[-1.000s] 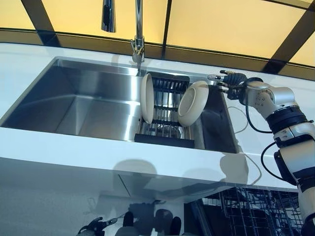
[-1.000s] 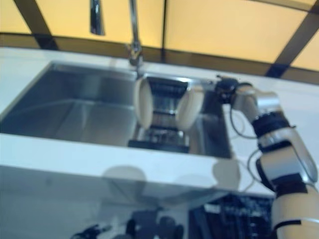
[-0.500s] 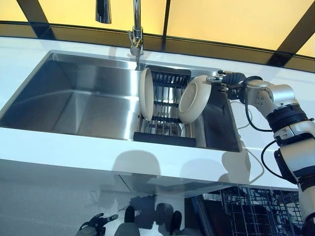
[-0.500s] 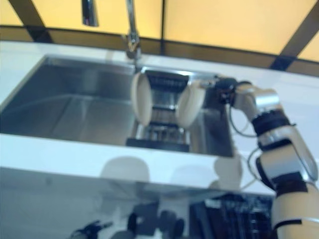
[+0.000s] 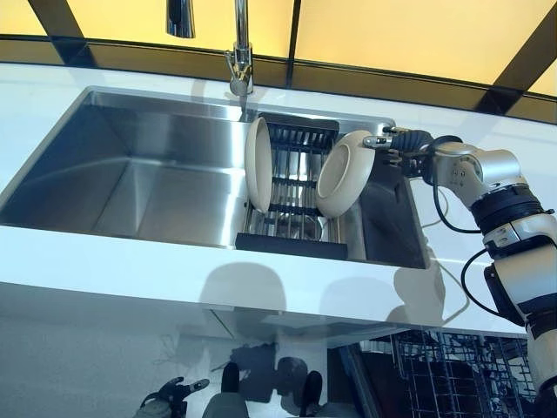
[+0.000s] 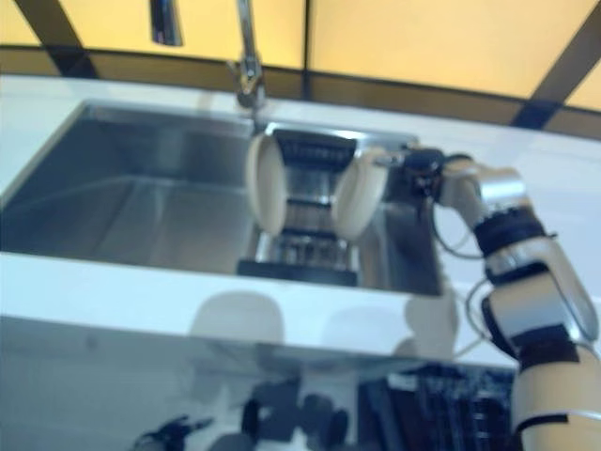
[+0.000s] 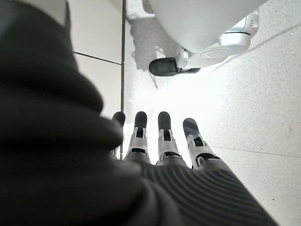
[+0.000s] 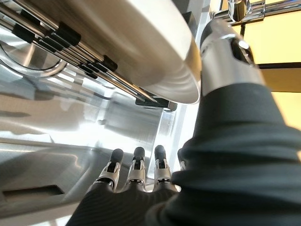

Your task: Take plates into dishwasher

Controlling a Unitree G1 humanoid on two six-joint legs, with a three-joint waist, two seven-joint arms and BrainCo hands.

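Reaching over the sink [image 5: 130, 174], the right hand [image 5: 402, 146] has straight, relaxed fingers and its thumb at the rim of the tilted plate [image 5: 344, 174], gripping nothing. Just beyond that plate, a second plate [image 5: 258, 165] stands upright in the dark rack [image 5: 291, 244]. Low down, the left hand [image 7: 160, 141] hangs open.

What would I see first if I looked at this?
Two cream plates stand on edge in a black rack inside the shiny sink: the left plate upright, the right plate leaning. The robot's right hand is right at the leaning plate's rim, fingers straight in its wrist view. A tap rises behind the sink.
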